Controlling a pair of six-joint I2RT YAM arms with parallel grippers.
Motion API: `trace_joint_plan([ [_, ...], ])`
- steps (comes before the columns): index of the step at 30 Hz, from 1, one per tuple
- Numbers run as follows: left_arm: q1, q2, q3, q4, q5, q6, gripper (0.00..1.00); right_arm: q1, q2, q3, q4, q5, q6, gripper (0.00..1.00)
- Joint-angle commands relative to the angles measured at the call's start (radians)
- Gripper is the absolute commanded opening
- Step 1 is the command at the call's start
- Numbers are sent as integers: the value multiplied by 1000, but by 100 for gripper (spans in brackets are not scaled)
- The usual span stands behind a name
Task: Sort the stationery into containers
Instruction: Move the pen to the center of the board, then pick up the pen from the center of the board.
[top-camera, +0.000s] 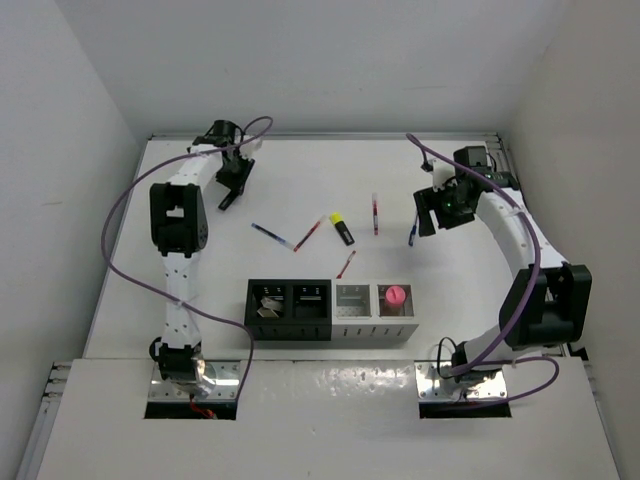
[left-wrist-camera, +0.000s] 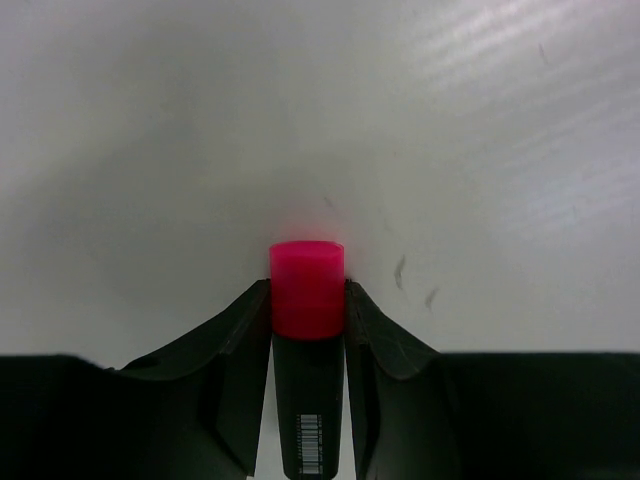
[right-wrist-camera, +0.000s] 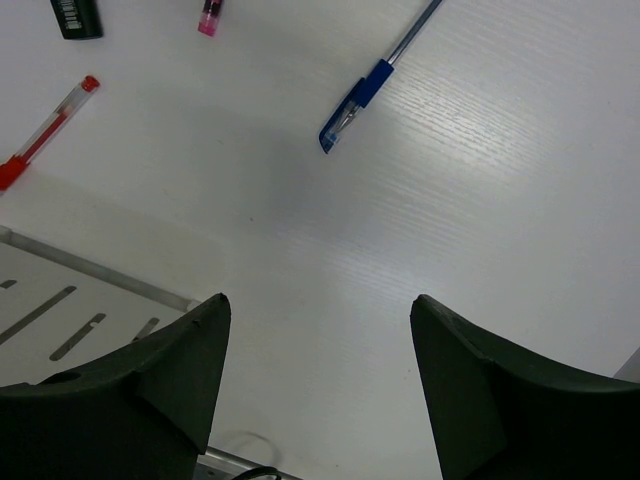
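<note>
Sorting midway: glue stick (top-camera: 396, 295) binned lower right; left gripper (left-wrist-camera: 307, 295) clamps pink highlighter (left-wrist-camera: 307, 285); right gripper (right-wrist-camera: 318, 305) gapes wide; blue pen (right-wrist-camera: 362, 95), yellow highlighter (top-camera: 341, 228) loose.

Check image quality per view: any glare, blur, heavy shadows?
Top external: even, diffuse light, sharp, only faint shadows. Left wrist: pink highlighter slightly soft at close range, pink glow on the table above its cap. Right wrist: streaky sheen on the table beside the blue pen, fingers underexposed.
</note>
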Motion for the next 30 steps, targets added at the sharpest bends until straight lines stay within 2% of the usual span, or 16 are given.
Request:
trace_joint_plan([
  [1,17,43,-102,-275,-21,65,20,5,-43,-7,17,2,2,72],
  [3,26,25,-133,-287,-9,66,21,8,-43,-9,17,1,3,72],
  [6,26,-7,-186,-287,7,71,31,12,-45,-7,18,-2,0,72],
  [7,28,-20,-199,-293,13,73,39,14,-45,-7,17,-1,2,71],
  [10,28,-38,-240,-293,4,82,52,15,-51,-7,15,-1,-3,72],
  [15,26,-31,-262,-292,-24,93,59,14,-58,-18,17,1,-3,72],
  [21,28,-11,-251,-266,-38,77,58,14,-55,-21,26,-1,-3,72],
  [25,16,35,-165,-280,-45,66,56,17,-51,-24,27,-5,-3,72],
  [30,11,78,-96,-312,-61,79,46,25,-45,-18,33,-5,-6,72],
])
